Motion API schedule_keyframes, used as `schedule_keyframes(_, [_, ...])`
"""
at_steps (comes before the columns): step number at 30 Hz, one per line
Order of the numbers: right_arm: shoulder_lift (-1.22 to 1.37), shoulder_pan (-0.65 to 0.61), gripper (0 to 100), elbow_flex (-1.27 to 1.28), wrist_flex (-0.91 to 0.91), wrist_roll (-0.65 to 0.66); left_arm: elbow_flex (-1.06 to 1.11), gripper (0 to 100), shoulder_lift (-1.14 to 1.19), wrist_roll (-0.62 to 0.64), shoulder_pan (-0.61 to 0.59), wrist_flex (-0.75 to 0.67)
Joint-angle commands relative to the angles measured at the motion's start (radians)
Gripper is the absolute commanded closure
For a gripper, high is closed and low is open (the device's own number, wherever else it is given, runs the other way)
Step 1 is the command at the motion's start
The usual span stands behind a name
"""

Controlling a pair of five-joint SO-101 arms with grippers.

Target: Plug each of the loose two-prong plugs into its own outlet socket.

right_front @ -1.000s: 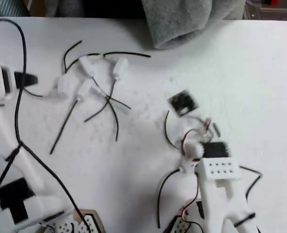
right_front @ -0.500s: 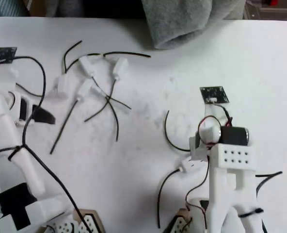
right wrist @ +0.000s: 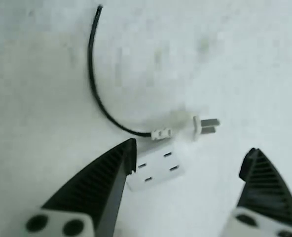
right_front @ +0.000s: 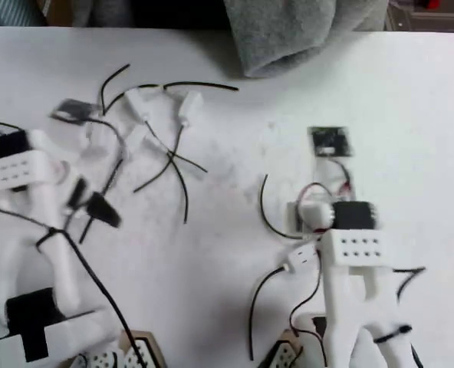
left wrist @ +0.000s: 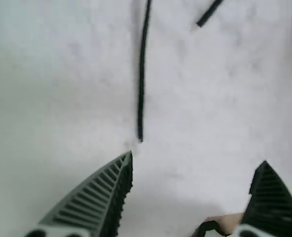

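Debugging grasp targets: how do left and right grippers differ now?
The left gripper hovers over a bare cable; the right gripper over a plug next to an outlet block. The left gripper is near the plug pile; the right gripper is apart from it. Both are open, holding nothing.

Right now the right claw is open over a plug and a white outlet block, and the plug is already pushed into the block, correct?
No. The right wrist view shows the right claw open over both, but the plug lies loose beside the outlet block, its two prongs bare.
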Motion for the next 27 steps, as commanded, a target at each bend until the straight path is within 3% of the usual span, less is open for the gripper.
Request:
schedule_keyframes(1, [-0.068,0.189,66.3,-0.005,-0.081,0.025,0.038,63,-0.047,0.031,0.143,-0.034])
schedule_keyframes(8, [-0.117,0.558,66.4,-0.009,-0.159,0.310,0.072,63,-0.120,0.160,0.503,-0.029])
schedule_keyframes(16, [-0.102,0.857,66.5,-0.009,-0.254,0.554,0.207,63,-0.332,0.278,0.917,-0.084])
schedule_keyframes(22, [-0.101,0.980,66.5,-0.009,-0.332,0.643,0.313,63,-0.320,0.318,1.090,-0.321])
schedule_keyframes(27, [-0.101,1.007,66.5,-0.026,-0.352,0.671,0.292,63,-0.194,0.310,1.144,-0.431])
